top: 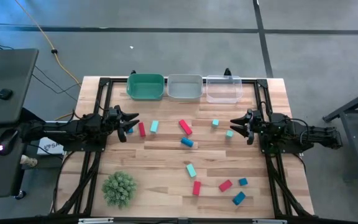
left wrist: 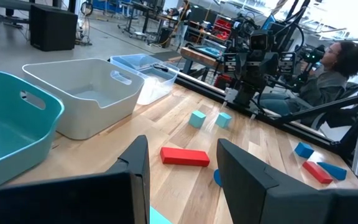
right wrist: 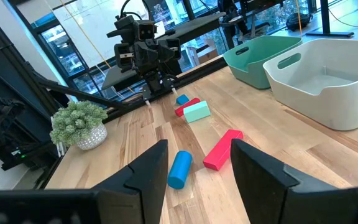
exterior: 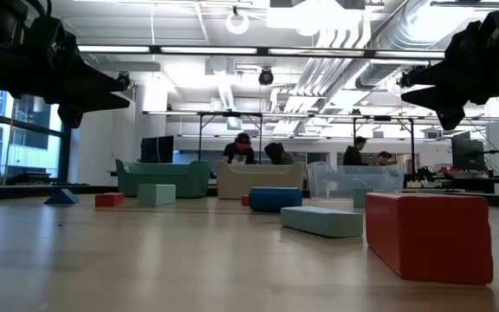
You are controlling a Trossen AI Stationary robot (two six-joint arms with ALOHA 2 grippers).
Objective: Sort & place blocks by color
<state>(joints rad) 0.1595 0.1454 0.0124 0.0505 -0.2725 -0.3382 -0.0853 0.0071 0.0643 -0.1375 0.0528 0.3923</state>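
While blocks (top: 184, 127) dot the table, three bins (top: 184, 87) hold none.

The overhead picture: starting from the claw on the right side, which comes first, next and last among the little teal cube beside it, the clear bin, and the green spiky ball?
1. The small teal cube, just off the right claw, toward the table's middle.
2. The clear bin, at the table's far edge, on the right end of the bin row.
3. The green spiky ball, far off at the near left corner.
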